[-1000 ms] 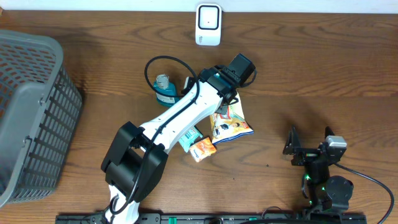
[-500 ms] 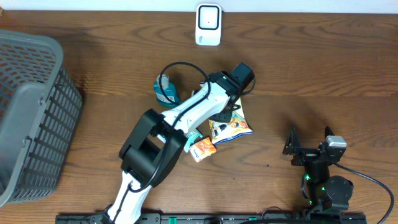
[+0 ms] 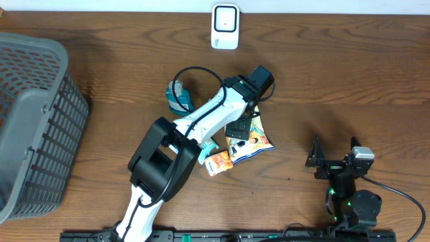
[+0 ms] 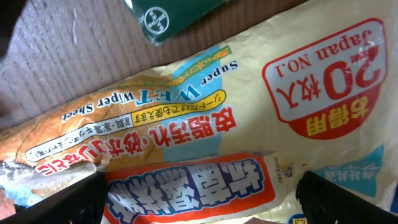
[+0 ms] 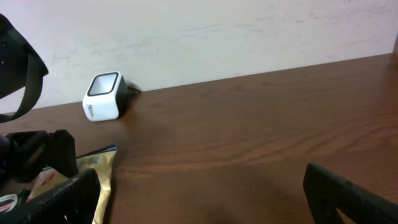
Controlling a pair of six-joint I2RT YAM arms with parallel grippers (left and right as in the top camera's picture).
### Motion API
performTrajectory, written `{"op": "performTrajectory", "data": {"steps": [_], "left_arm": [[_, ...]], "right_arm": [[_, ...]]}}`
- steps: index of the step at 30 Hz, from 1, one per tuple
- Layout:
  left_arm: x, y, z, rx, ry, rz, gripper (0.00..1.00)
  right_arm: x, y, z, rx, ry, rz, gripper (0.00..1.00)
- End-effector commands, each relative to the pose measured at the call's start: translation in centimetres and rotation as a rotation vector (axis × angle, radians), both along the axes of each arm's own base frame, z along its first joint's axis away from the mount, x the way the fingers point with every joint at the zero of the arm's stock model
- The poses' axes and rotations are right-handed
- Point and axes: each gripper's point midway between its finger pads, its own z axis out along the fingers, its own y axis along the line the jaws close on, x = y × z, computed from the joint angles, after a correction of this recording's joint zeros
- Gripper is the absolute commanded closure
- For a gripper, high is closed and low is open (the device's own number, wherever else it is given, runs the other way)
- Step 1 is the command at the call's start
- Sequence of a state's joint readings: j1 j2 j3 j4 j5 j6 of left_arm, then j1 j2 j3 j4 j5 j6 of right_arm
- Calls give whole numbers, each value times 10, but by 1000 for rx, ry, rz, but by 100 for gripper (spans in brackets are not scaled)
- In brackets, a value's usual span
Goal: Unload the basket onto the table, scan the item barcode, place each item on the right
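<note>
The item, a yellow wet-wipes packet (image 3: 251, 142) with Japanese print, lies flat on the wooden table. It fills the left wrist view, where the packet (image 4: 205, 118) spreads under my left gripper (image 4: 200, 199). Both dark fingers stand wide apart at the bottom corners, not pressing on it. From overhead, the left gripper (image 3: 240, 128) hovers over the packet's upper end, open. The white barcode scanner (image 3: 224, 27) stands at the table's far edge, and the scanner (image 5: 104, 97) also shows against the wall. My right gripper (image 3: 317, 160) rests open near the front right, holding nothing (image 5: 202, 193).
A grey mesh basket (image 3: 33, 121) stands at the far left. Next to the packet are a teal bottle (image 3: 177, 96), a small orange packet (image 3: 218, 162) and a green box (image 3: 205, 149), whose corner (image 4: 174, 15) shows close to the wipes.
My left gripper's jaws have gone from nearly shut to wide open above the packet, and the gripper is now lower over the table. The left arm shifted a second ago. The right arm is still.
</note>
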State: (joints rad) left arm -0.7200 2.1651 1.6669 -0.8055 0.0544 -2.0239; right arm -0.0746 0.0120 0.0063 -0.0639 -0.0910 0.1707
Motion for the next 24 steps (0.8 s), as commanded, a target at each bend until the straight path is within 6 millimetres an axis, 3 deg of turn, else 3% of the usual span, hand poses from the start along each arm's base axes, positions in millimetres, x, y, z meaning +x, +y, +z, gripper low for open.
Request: {"op": "performTrajectory", "data": {"steps": [1,5,11,16,17,21,24], "left_arm": [[-21,-4,-32,-22,129,32,2],[6,-27,-11,-136,1,-143,2],[51,-36,59,-133,-289,-408,2],[86,-35,158,21,-688,-722,2],[90,-38,186,52,-792,-806,2],[90,-37,293,232,-1167,-1065,2],[77,-26,358,402,-1372,-1180,2]], "right_arm": [[0,1,0,-11,0,4,1],[0,1,0,-11,0,4,1],[0,1,0,-11,0,4,1],[0,1,0,-11,0,4,1],[0,1,0,-11,0,4,1],[0,1,0,-11,0,4,1],[0,1,0,-11,0,3,1]]}}
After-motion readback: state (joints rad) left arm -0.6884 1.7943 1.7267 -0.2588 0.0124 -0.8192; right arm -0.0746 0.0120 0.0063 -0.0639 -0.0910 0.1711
